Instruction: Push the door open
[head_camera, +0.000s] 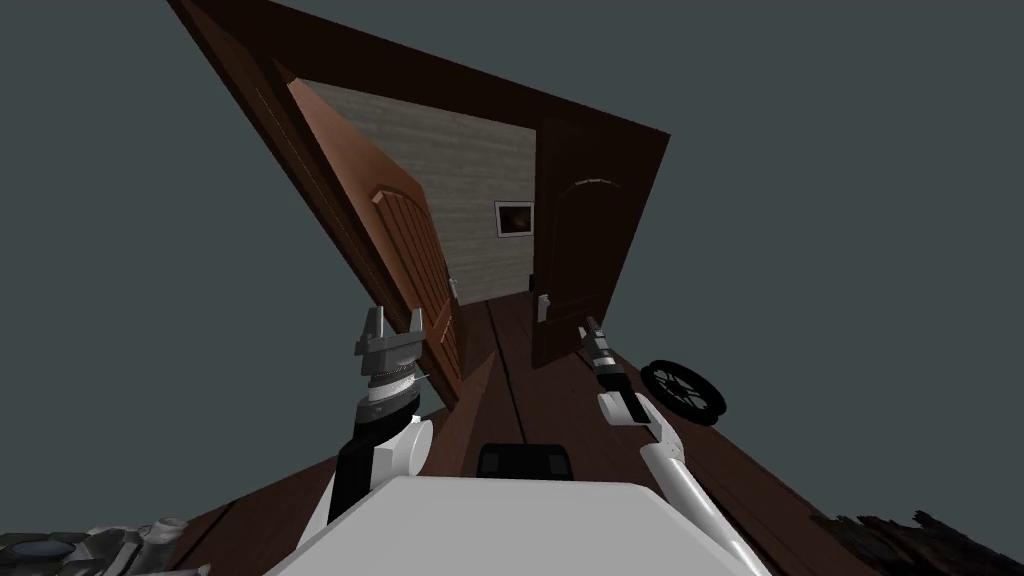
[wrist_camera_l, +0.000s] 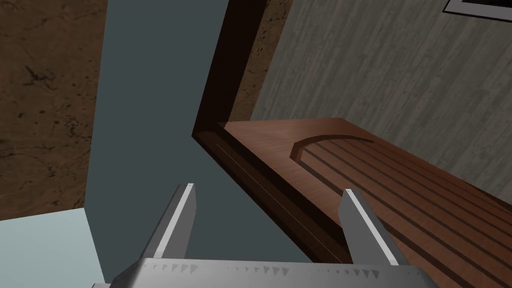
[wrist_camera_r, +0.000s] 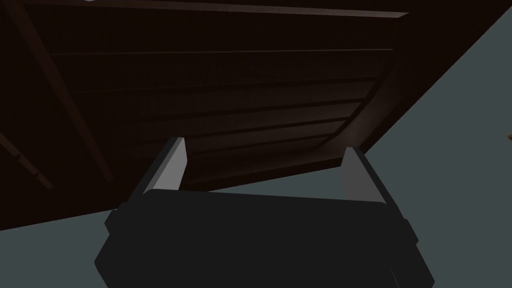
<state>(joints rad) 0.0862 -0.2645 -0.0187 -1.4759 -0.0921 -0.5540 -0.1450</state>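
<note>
Left gripper (head_camera: 394, 320) is close in front, and its two thin fingers (wrist_camera_l: 177, 220) stand wide apart with nothing between them. It points at the left door (head_camera: 405, 240), the light brown one with long grooves in it. This door stands part way open. One finger lies over the face of the door near its edge, but I cannot tell if it touches. The other finger is in front of the grey-blue wall (head_camera: 150, 250), beside the dark door frame (wrist_camera_l: 235, 75).

Over on the other side, the right gripper (head_camera: 590, 325) has its fingers (wrist_camera_r: 172, 162) apart too, and it holds nothing. It points at the right door (head_camera: 585, 250), which is very dark brown. It is near the low part of that door, but I cannot tell if they touch.

Between the two doors is a gap. Through it I see a pale wall made of planks (head_camera: 450, 160) with a small picture (head_camera: 514, 218) on it. Each door has a little pale handle (head_camera: 543, 305) near the gap. The floor (head_camera: 560, 400) is dark wood. A round black thing (head_camera: 683, 388) lies on the floor near the right arm.
</note>
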